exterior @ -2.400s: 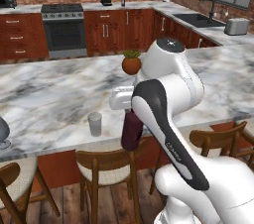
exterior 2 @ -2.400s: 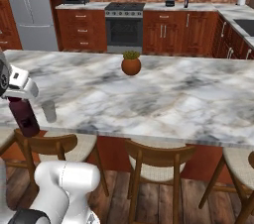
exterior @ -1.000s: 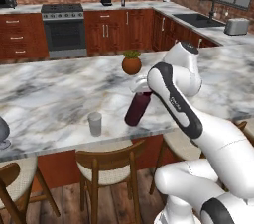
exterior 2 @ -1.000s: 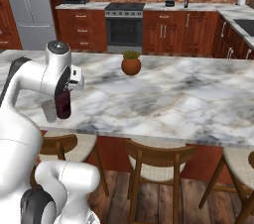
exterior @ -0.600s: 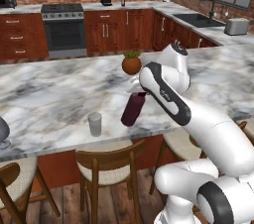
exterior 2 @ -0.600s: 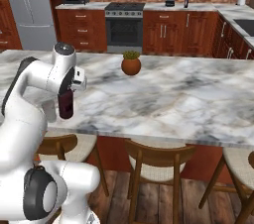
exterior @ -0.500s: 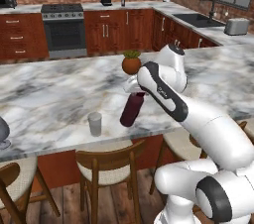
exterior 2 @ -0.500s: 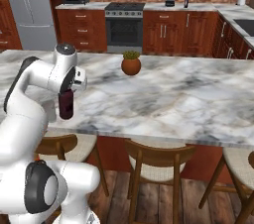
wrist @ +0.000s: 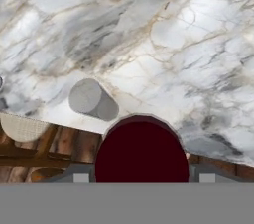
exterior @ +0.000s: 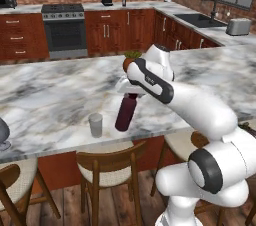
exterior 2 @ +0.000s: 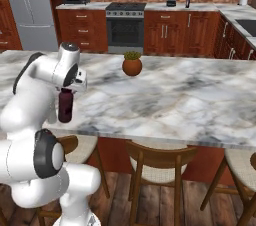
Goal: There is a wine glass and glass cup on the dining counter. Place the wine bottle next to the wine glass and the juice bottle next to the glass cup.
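One bottle is in play: my gripper [exterior: 131, 91] is clamped on the cap end of the juice bottle [exterior: 125, 112], which hangs slightly tilted over the near edge of the bench [exterior: 45, 105], with the glass cup [exterior: 95, 125] just beside it and apart. I judge the bottle stout, stiff and fairly heavy with a smooth, slippery wall, so a hold high at the neck lets it swing; it wants a slow, upright set-down. Farther off, a small potted plant [exterior 2: 132, 64] sits mid-bench, clear of the work.
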